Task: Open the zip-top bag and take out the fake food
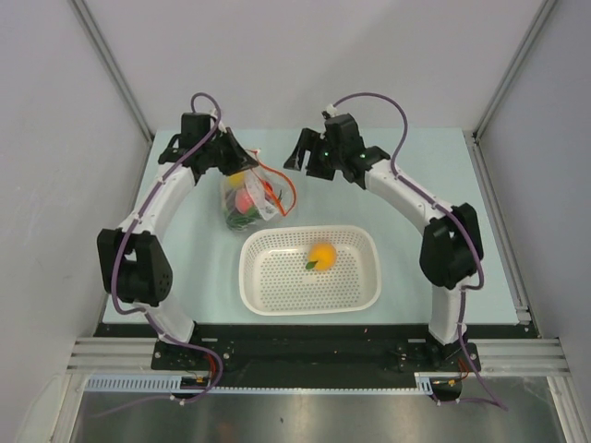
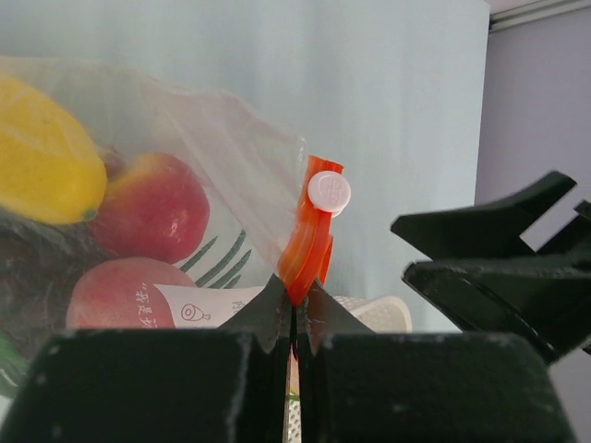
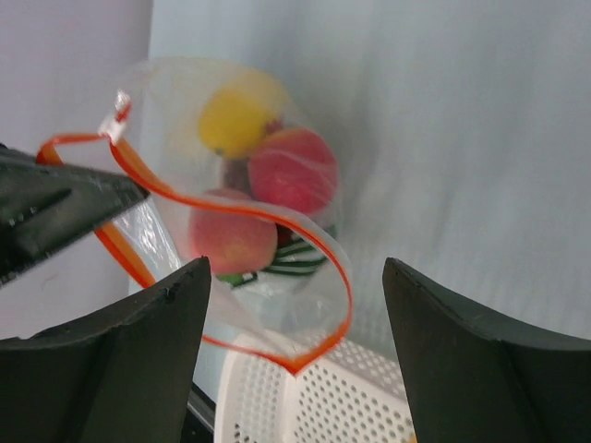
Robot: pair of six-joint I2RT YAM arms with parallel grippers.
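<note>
The zip-top bag [image 1: 250, 196] hangs at the back left of the table, its red-orange zip strip [image 3: 332, 263] spread in an open loop. My left gripper [image 1: 241, 166] is shut on the strip [image 2: 305, 249] just below the white slider [image 2: 329, 191]. Inside the bag are a yellow piece [image 3: 235, 120], a red round fruit [image 3: 294, 171], a pink peach [image 3: 231, 233] and green onion stalks [image 3: 297, 254]. My right gripper [image 1: 297, 159] is open and empty, just right of the bag's mouth [image 3: 295, 309]. An orange fruit [image 1: 321, 256] lies in the basket.
A white perforated basket [image 1: 268, 286] stands in front of the bag, at the table's middle; its rim shows under the bag in the right wrist view [image 3: 369, 397]. Grey walls close in the back and sides.
</note>
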